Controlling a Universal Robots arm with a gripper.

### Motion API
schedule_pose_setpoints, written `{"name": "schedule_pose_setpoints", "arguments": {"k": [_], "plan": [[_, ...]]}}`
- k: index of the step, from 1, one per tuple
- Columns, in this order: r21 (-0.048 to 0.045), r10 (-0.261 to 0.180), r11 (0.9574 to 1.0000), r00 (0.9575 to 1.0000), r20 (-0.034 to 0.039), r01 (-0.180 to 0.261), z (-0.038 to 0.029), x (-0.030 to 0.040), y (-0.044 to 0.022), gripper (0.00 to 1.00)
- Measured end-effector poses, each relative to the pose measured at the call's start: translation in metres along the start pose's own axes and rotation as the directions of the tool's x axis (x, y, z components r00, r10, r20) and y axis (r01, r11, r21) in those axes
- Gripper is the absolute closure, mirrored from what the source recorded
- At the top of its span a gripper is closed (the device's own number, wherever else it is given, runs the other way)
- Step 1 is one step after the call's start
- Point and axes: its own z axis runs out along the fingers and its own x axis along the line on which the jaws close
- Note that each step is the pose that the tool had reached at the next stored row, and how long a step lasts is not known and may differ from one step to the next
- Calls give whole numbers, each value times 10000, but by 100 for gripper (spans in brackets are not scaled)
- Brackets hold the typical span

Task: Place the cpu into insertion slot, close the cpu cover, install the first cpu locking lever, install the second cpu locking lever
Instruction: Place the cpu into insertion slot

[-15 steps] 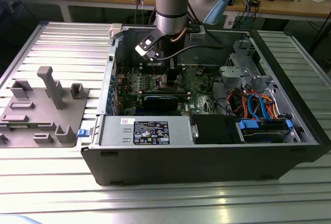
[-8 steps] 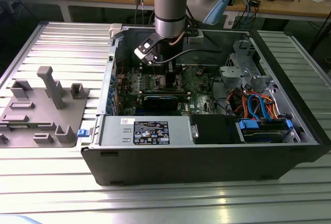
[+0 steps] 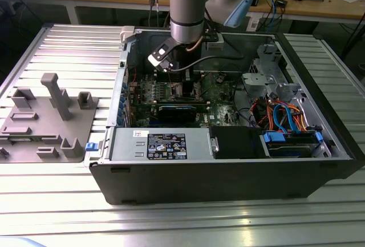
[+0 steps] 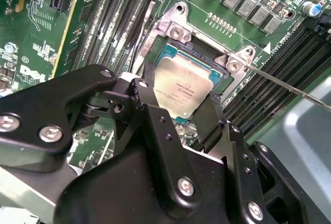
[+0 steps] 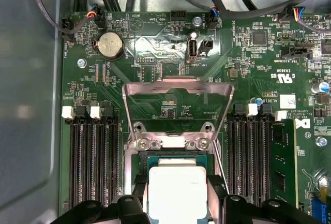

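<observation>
Gripper [image 3: 180, 71] first: in the exterior view it's down inside the open pc case [image 3: 228, 173], roughly 11 o'clock from the case's middle, right over the green motherboard [image 3: 171, 90]. Can't make out the fingers from here. The power supply [image 3: 165, 144] sits at 6 o'clock from it and the blue and orange cables [image 3: 285, 118] at about 4 o'clock. A grey fixture tray [image 3: 45, 121] lies out at 9 o'clock of the case on the slatted table [image 3: 171, 224].

Second wrist view: the gripper [image 4: 178, 111] is closed down to chip width, black fingers [image 4: 155, 118] pinching the cpu [image 4: 183, 84] on two opposite edges. The cpu is right over the insertion slot [image 4: 206, 53]; fully seated or not, can't tell. A thin lever rod [image 4: 282, 83] sticks out from the slot's corner.

First wrist view: cpu [image 5: 177, 193] between the fingers [image 5: 218, 187], over the insertion slot [image 5: 176, 157]. The cpu cover [image 5: 177, 83] is flipped open, clear of the slot, with memory slots [image 5: 93, 157] flanking both sides.
</observation>
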Motion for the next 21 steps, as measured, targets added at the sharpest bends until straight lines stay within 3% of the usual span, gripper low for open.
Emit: {"name": "schedule_pose_setpoints", "arguments": {"k": [21], "plan": [[2, 31, 10000, 10000, 15, -31, 22, 4, -2, 46]]}}
